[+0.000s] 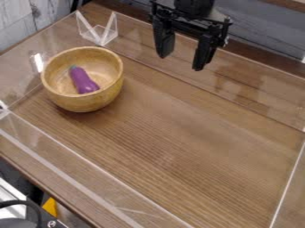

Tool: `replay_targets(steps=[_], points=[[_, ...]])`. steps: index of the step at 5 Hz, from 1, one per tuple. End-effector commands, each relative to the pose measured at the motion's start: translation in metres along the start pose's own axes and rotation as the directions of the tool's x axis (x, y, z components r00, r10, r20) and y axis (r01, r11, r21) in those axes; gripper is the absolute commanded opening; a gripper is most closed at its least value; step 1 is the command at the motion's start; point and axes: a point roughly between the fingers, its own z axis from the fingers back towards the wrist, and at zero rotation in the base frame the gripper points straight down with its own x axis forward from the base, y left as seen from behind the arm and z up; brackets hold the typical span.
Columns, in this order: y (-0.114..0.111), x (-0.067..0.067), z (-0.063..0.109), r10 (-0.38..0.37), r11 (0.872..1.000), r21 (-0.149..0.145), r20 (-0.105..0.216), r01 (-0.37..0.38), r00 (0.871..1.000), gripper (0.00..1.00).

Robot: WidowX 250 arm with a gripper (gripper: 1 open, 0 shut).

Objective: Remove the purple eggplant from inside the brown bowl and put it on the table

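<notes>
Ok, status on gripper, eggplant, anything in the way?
Gripper open, fingers empty, up over the table's far side. Eggplant inside bowl. Nothing seen covering it.

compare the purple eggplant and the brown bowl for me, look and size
The eggplant is purple and the bowl light brown. The eggplant is small and elongated, while the bowl is round and much wider. The eggplant is a plump solid shape; the bowl is open and hollow. Both sit left of the end effector in the view.

I take this for a lab or test bench: my black tool (183, 49) hangs over a wooden worktop (179, 134) edged with clear plastic. Loose cables (17, 207) run beside it.
</notes>
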Motion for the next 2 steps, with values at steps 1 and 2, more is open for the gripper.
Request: replay_targets(steps=[1,2], points=[[0.001,-0.002,-0.005,0.005,1.0,-0.003,-0.016,-0.005,1.0,1.0],[0.025,-0.008,0.004,0.043,0.999,-0.007,0.002,-0.043,0.999,1.0]])
